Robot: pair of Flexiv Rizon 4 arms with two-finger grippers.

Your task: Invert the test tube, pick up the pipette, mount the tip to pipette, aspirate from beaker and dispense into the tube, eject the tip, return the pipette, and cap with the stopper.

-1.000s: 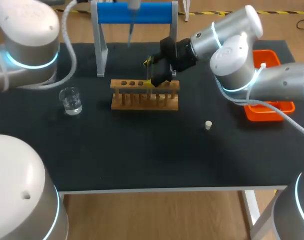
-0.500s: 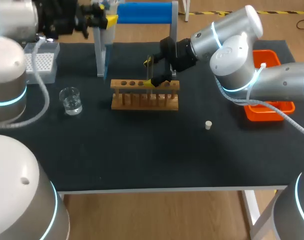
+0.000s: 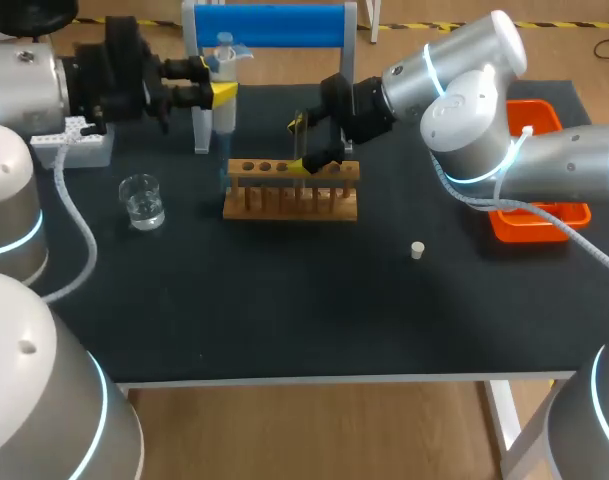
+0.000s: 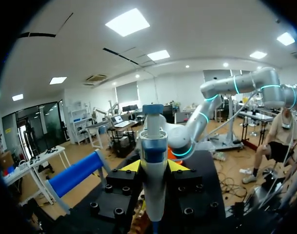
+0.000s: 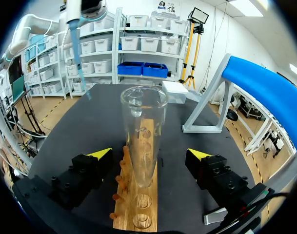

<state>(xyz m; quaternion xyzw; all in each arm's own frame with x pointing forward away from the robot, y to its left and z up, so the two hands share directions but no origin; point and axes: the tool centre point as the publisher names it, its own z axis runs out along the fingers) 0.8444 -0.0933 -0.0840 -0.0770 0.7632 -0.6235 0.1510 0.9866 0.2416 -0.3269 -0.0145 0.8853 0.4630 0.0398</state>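
Note:
My left gripper (image 3: pixel 221 93) is shut on a white and blue pipette (image 3: pixel 225 118), held upright at the back left, just in front of the blue stand (image 3: pixel 269 25). The left wrist view shows the pipette (image 4: pixel 153 146) clamped between both yellow-tipped fingers of that gripper (image 4: pixel 154 166). A clear test tube (image 5: pixel 142 126) stands mouth up in the wooden rack (image 3: pixel 290 190). My right gripper (image 5: pixel 149 155) is open around the tube, its fingers apart from the glass on either side. The beaker (image 3: pixel 142 200) sits left of the rack. The small stopper (image 3: pixel 417 250) lies to the rack's front right.
A tip box (image 3: pixel 76 138) sits at the back left under my left arm. An orange tray (image 3: pixel 540 218) is at the right edge, partly behind my right arm. The blue stand's grey legs (image 3: pixel 200 100) rise just behind the rack.
The pipette has left the blue stand. My left arm has carried it leftward and then down toward the rack's left end. My right arm has not moved.

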